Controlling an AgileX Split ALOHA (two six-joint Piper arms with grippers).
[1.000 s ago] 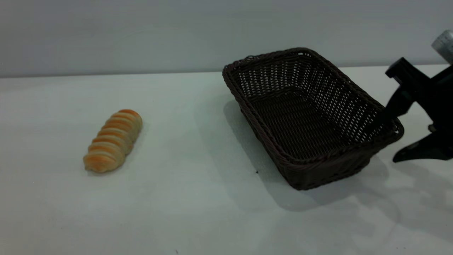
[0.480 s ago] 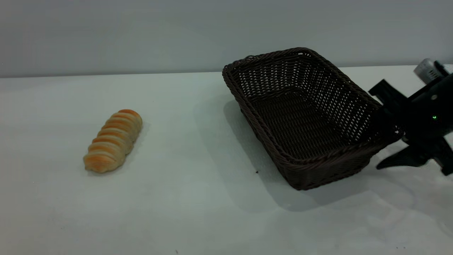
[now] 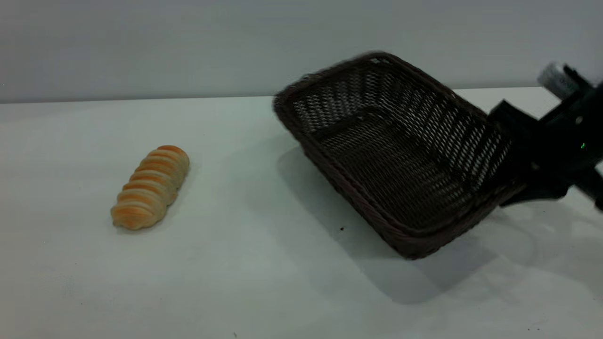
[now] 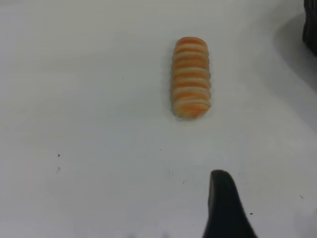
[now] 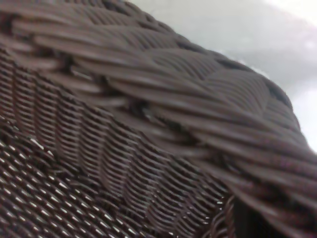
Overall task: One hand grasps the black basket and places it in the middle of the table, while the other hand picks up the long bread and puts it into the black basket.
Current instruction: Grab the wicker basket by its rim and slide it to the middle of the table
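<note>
The black basket (image 3: 400,160) is at the right of the table (image 3: 264,263), tilted, with its right end raised. My right gripper (image 3: 512,162) is shut on the braided rim of that right end. The right wrist view is filled by the wicker rim and wall (image 5: 148,114), with a dark finger (image 5: 247,223) against the weave. The long bread (image 3: 150,187) lies on the table at the left, apart from the basket. It also shows in the left wrist view (image 4: 191,77). Of my left gripper only one dark fingertip (image 4: 222,198) shows, above the bare table short of the bread and holding nothing.
A grey wall (image 3: 188,47) runs behind the table's far edge. A corner of the basket (image 4: 311,25) shows at the edge of the left wrist view. A few dark specks (image 3: 342,229) dot the tabletop between bread and basket.
My right gripper closed on the basket's right end and raised it. The basket tilted and shifted to the left. The bread has not moved.
</note>
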